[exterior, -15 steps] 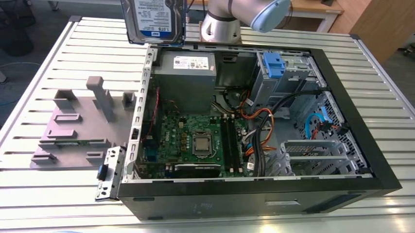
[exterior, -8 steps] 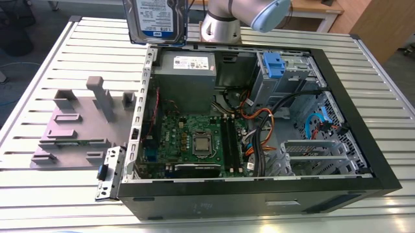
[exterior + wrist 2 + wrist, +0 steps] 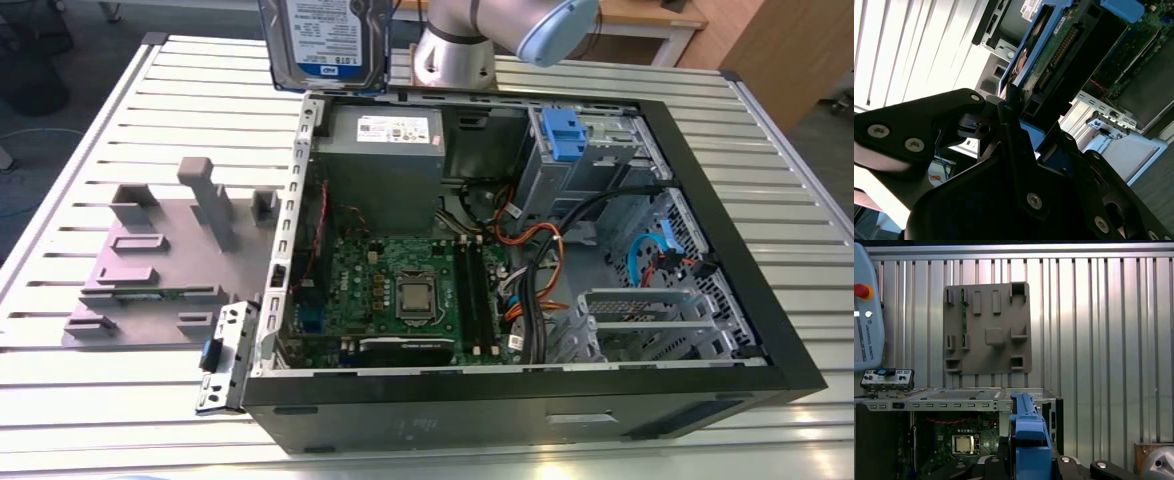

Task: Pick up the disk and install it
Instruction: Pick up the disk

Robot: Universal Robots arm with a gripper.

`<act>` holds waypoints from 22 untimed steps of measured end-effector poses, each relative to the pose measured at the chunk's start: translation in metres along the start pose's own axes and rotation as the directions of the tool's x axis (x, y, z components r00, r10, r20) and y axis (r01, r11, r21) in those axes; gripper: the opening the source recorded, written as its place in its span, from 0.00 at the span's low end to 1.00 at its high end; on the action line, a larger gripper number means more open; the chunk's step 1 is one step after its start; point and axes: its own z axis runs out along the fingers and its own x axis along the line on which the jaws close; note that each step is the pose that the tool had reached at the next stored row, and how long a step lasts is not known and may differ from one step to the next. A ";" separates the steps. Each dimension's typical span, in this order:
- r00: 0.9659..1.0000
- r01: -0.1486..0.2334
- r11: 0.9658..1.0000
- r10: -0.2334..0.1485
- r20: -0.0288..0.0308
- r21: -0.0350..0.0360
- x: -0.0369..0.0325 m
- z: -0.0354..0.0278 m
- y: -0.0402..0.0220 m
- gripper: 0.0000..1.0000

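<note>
The disk (image 3: pixel 327 40), silver with a blue-and-white label and blue rails, hangs upright in the air above the far rim of the open computer case (image 3: pixel 747 300). In the second wrist view my gripper (image 3: pixel 1012 102) is shut on the disk (image 3: pixel 1054 45), its black fingers (image 3: pixel 1004 112) clamping the blue-railed edge. The disk's blue rail (image 3: pixel 1029 437) rises from between the black gripper parts in the first wrist view. A blue-fronted drive bay (image 3: pixel 561 135) sits inside the case at its far side, to the exterior view's right of the disk.
The case lies on its side on a slatted metal table (image 3: pixel 187 90), with a green motherboard (image 3: pixel 400 290), cables and a grey power supply (image 3: pixel 384 145) inside. A grey fixture plate (image 3: pixel 147 270) lies beside the case. The arm's base (image 3: pixel 461 50) stands behind it. A teach pendant (image 3: pixel 864 305) is nearby.
</note>
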 end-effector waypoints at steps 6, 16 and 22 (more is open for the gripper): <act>1.000 0.000 1.000 0.000 0.000 0.000 -0.0001 0.0000 -0.0030 0.37; 1.000 0.000 1.000 0.000 0.000 0.000 -0.0002 -0.0001 -0.0081 0.37; 1.000 0.000 1.000 0.000 0.000 -0.001 -0.0002 -0.0001 -0.0110 0.37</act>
